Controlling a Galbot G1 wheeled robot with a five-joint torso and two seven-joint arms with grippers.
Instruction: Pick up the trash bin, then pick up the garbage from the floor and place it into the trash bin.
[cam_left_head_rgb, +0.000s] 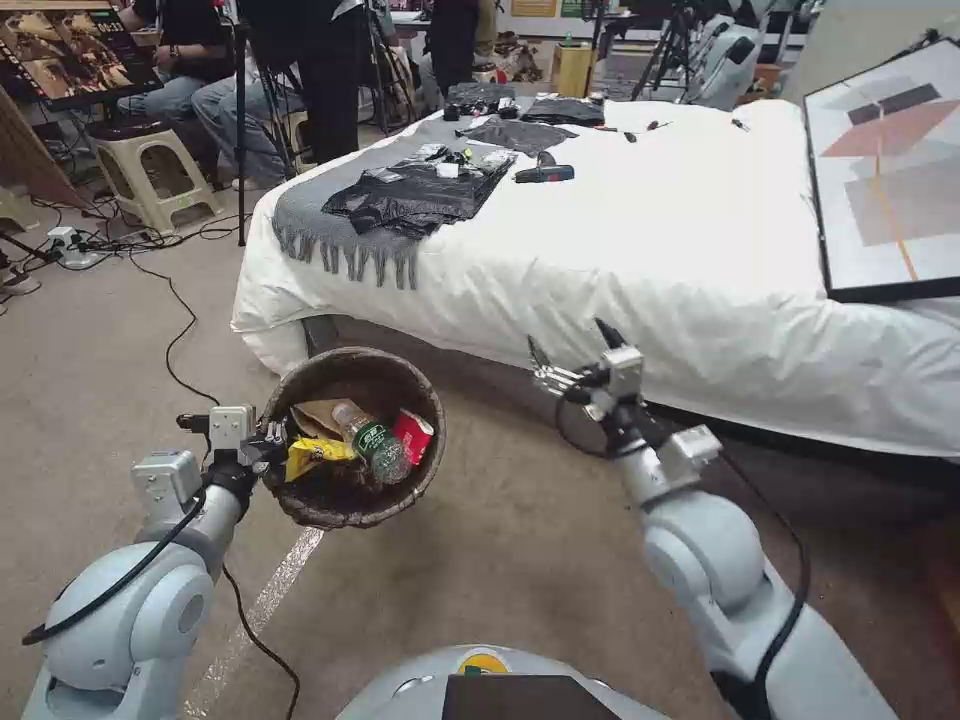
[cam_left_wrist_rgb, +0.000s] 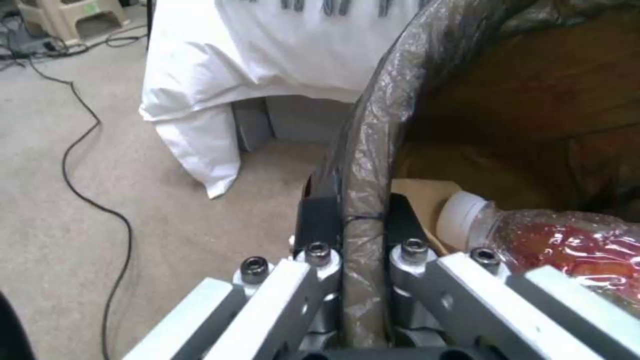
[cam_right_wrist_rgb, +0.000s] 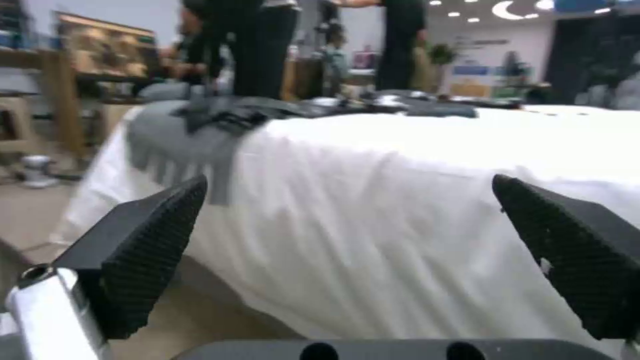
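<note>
The trash bin (cam_left_head_rgb: 352, 437) hangs off the carpet just in front of the bed's (cam_left_head_rgb: 640, 250) near corner, tipped so its mouth faces up toward the head camera. The left gripper (cam_left_head_rgb: 272, 442) is clamped tight on the bin's rim at its left side, one finger outside and one inside, pinching the brown bag liner (cam_left_wrist_rgb: 363, 165) folded over the edge. Inside the bin lies the garbage: a tan paper bag (cam_left_head_rgb: 318, 415) against the far wall, a yellow wrapper (cam_left_head_rgb: 312, 453) near the gripped rim, a red-and-white carton (cam_left_head_rgb: 412, 436) on the opposite side, and a clear plastic bottle (cam_left_head_rgb: 372, 442) with a green label between them. The right gripper (cam_left_head_rgb: 563, 352) hovers beside the bin, just before the bed's white overhanging cover, its black fingers (cam_right_wrist_rgb: 150, 250) spread wide and holding nothing.
</note>
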